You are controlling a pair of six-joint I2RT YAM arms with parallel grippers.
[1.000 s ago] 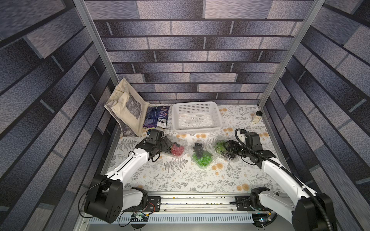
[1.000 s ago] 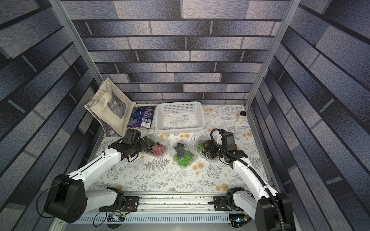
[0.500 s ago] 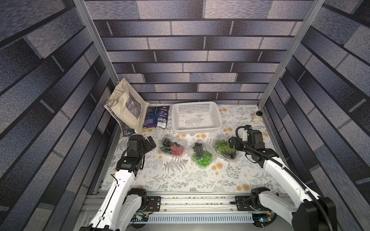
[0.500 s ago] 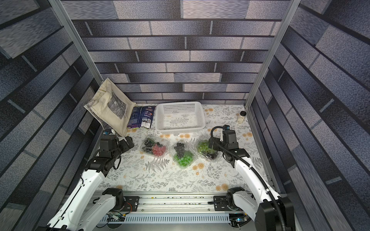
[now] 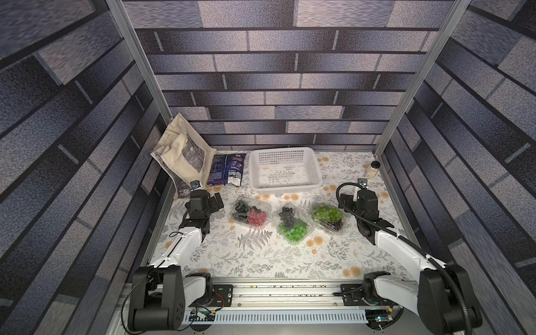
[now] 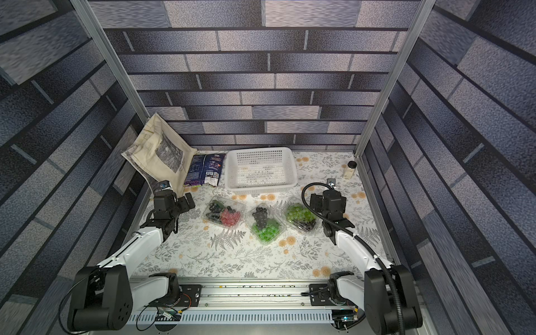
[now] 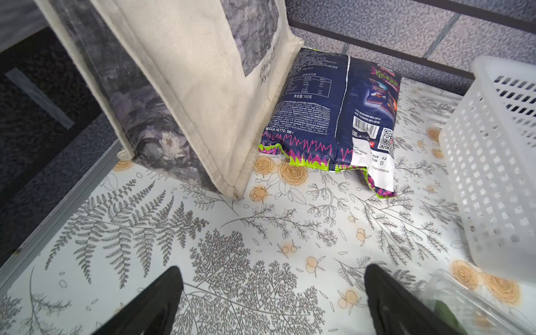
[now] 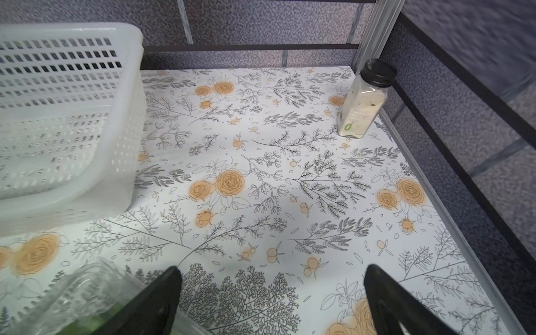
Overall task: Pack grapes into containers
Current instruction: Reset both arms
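White shells and black joint housings form the left arm (image 5: 185,245) and right arm (image 5: 400,246). A ribbed black hose (image 5: 337,193) follows the right one. Left pincer (image 7: 271,269) and right pincer (image 8: 272,269) are black.

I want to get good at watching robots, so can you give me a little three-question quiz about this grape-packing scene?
1. Pick one: how many clear containers have grapes inside? A) two B) three C) four
2. True or false: the white basket has fruit in it.
3. Fill in the blank: the left gripper and the right gripper are both ____ and hold nothing.

Key: 1 B; 2 false; 3 open.
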